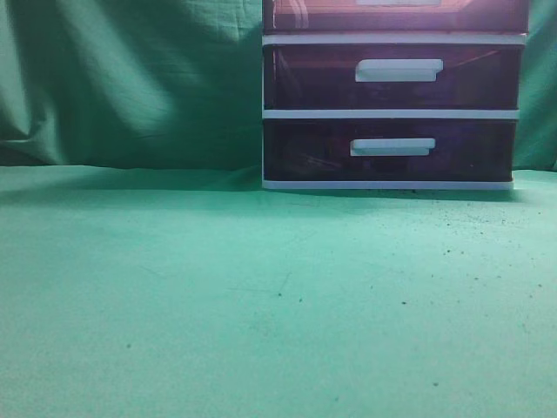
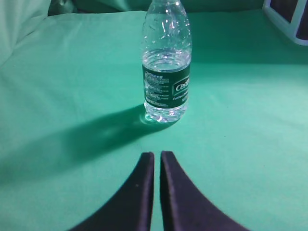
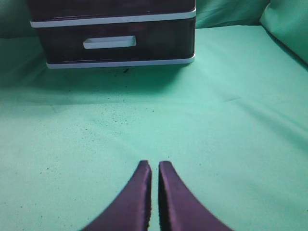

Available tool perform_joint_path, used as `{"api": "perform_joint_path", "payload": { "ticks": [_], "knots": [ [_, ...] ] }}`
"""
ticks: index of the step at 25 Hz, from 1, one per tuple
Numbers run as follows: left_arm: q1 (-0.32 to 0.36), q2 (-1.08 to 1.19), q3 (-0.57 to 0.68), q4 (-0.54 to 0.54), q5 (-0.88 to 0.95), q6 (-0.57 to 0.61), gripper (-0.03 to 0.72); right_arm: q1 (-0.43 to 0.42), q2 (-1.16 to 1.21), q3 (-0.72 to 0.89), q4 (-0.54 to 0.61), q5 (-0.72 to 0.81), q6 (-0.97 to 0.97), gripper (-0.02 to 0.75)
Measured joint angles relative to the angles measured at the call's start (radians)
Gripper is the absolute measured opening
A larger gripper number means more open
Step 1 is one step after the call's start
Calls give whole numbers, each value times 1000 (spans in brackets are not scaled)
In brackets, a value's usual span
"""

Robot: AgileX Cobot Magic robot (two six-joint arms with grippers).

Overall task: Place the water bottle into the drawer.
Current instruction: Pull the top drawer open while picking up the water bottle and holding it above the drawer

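A clear water bottle [image 2: 166, 72] with a dark green label stands upright on the green cloth, seen only in the left wrist view. My left gripper [image 2: 157, 155] is shut and empty, a short way in front of the bottle. The drawer [image 1: 396, 17], translucent dark purple-red, is the top one in the white-framed unit [image 1: 392, 113], closed and cut off by the frame's upper edge. My right gripper [image 3: 154, 164] is shut and empty above the cloth, well in front of the unit [image 3: 115, 62]. Neither gripper shows in the exterior view.
Two like drawers [image 1: 396, 77] [image 1: 392, 150] with white handles sit below the top one, both closed. A corner of the unit [image 2: 288, 21] shows at the left wrist view's upper right. Green cloth [image 1: 218, 296] covers the table and hangs behind.
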State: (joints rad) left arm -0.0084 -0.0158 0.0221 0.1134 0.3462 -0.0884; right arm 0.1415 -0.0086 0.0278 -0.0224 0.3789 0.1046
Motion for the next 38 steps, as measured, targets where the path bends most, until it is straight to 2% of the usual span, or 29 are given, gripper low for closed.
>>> {"api": "perform_joint_path", "payload": {
  "ticks": [23,26,35,38],
  "knots": [
    [0,0,0,-22,-29,0,0,0,0,0,0,0,0,0],
    [0,0,0,-60,-192,0,0,0,0,0,0,0,0,0],
    [0,0,0,-53,-715,0,0,0,0,0,0,0,0,0],
    [0,0,-6,-53,-716,-61,0,0,0,0,0,0,0,0]
  ]
}}
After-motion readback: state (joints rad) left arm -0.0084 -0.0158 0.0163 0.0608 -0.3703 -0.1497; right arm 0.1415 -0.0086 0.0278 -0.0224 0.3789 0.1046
